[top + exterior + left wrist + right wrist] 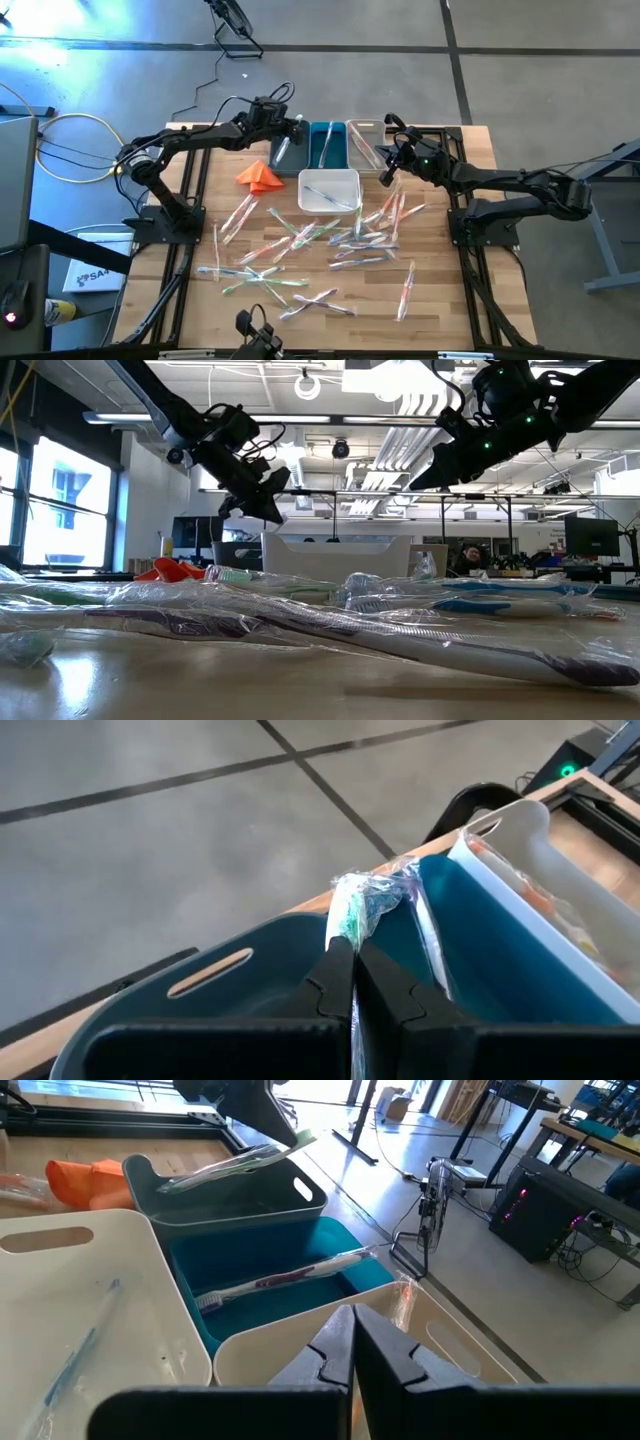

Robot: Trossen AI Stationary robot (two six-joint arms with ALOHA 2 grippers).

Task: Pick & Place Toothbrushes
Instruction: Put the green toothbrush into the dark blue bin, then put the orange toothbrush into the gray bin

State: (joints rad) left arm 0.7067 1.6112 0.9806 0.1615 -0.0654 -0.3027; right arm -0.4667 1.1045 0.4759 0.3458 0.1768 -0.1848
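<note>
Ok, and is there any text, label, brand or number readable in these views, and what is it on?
"SA": dark print on the white box on the floor left of the table; the rest of that print is too blurred to read.
Wrappers of the toothbrushes: no print can be made out.
Bins: no labels visible.
Screens in the room behind: too small to read.

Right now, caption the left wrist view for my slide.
Left gripper shut on a green wrapped toothbrush, held over the dark teal bin beside the blue bin.
</note>
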